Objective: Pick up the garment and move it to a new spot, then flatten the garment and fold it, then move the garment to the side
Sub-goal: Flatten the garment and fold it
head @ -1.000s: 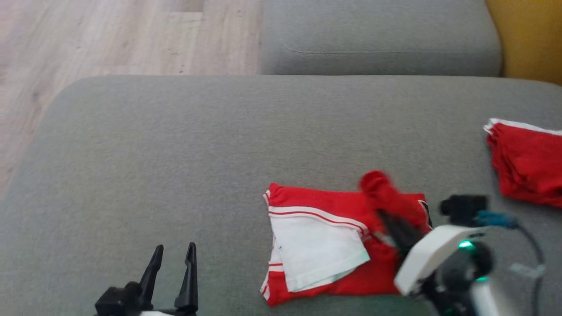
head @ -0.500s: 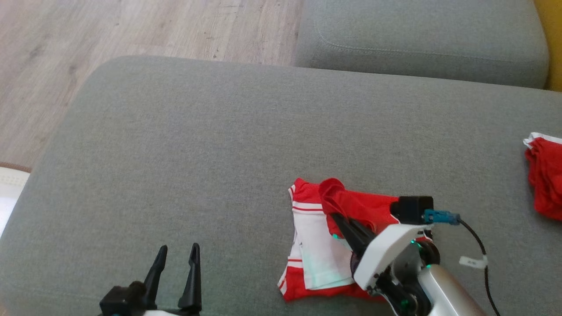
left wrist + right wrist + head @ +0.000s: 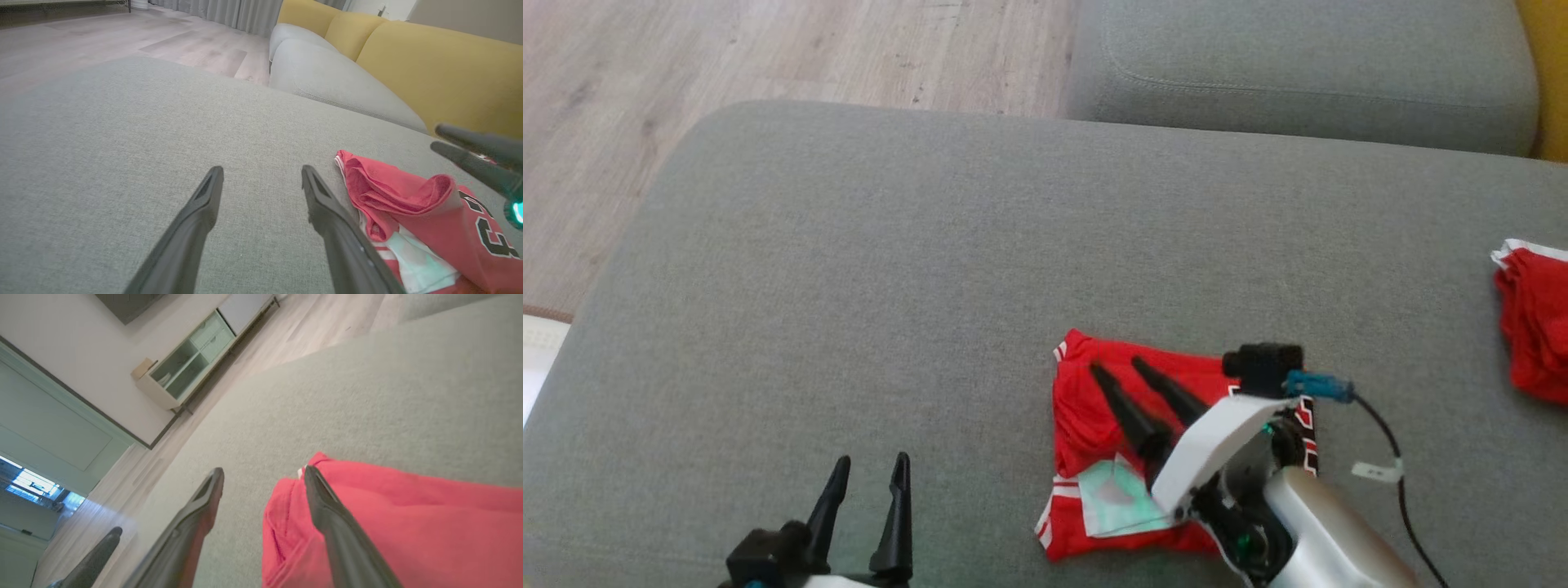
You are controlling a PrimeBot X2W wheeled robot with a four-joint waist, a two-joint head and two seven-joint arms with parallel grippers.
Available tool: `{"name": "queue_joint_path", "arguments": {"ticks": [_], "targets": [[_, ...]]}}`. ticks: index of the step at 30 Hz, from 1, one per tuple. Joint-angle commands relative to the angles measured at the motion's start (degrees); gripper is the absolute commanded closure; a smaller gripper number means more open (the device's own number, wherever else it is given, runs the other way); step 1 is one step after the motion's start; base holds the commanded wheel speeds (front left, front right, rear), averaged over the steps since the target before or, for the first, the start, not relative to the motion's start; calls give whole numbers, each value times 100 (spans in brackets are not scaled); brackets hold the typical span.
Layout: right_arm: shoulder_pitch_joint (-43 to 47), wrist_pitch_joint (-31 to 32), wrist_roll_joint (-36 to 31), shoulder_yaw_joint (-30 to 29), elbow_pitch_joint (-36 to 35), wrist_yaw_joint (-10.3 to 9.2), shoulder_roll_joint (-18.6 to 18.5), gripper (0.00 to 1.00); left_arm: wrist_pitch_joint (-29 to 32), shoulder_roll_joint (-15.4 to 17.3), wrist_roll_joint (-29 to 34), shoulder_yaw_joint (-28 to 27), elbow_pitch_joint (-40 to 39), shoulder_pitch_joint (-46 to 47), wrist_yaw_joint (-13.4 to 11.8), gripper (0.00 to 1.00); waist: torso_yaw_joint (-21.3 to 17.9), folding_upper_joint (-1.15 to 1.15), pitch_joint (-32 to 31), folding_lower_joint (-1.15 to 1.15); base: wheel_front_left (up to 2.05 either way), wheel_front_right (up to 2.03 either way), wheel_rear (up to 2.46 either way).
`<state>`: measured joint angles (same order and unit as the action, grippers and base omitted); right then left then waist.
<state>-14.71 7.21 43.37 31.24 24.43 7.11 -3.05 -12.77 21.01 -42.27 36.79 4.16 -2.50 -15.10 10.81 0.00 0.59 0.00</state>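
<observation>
**A:** Pincer status?

**B:** Right pincer (image 3: 1116, 366) is open, fingers spread, nothing between them. It hangs over the garment (image 3: 1074, 412), tips aimed at the far-left corner. Can't tell whether it touches the cloth.

**A:** Left?

**B:** Left pincer (image 3: 872, 459) is also open and empty. It sits low over the bare grey seat cushion (image 3: 931, 269), to the garment's left and well apart from it.

**A:** Where's the garment exactly?

**B:** On that cushion, near the front edge, right of centre in the head view. A red flap is folded over the upper part, with a rumpled ridge along its left side. A white panel shows below the flap. There are black-and-white numerals on the right side, partly under the right arm.

**A:** Anything else around?

**B:** A second red pile (image 3: 1531, 343) with white trim at the cushion's far right, well apart. Another grey cushion (image 3: 1298, 73) behind it. Wood floor (image 3: 768, 49) at upper left. A yellow backrest (image 3: 429, 73) in the left wrist view.
</observation>
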Motion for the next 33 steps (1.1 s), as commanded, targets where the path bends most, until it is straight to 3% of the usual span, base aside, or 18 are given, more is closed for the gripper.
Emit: {"name": "queue_joint_path", "arguments": {"ticks": [1,4,12,15,22,33], "targets": [[-358,-185,-28,6,-265,37,17,0,-85,19,61,-183,-124,342,21,0,-44,0,-20,0,0,0,0],[-400,-394,-295,-254,-353,37,17,0,-78,5,72,-153,-118,348,12,0,-107,0,-45,0,0,0,0],[-189,-688,-2069,-1307,-765,37,17,0,-66,-18,90,-95,-132,378,0,0,-208,0,-38,0,0,0,0],[-5,-657,-2354,-1493,-888,37,17,0,-61,-18,96,-81,-126,392,3,0,-212,0,-26,0,0,0,0],[630,-601,-2711,-1954,-1271,37,17,0,-54,7,92,-67,-102,397,-2,0,-231,0,-57,0,0,0,0],[1481,-1023,-2906,-2523,-1701,37,17,0,-83,38,56,-126,-31,282,-62,0,-384,0,-367,0,0,0,0]]}}
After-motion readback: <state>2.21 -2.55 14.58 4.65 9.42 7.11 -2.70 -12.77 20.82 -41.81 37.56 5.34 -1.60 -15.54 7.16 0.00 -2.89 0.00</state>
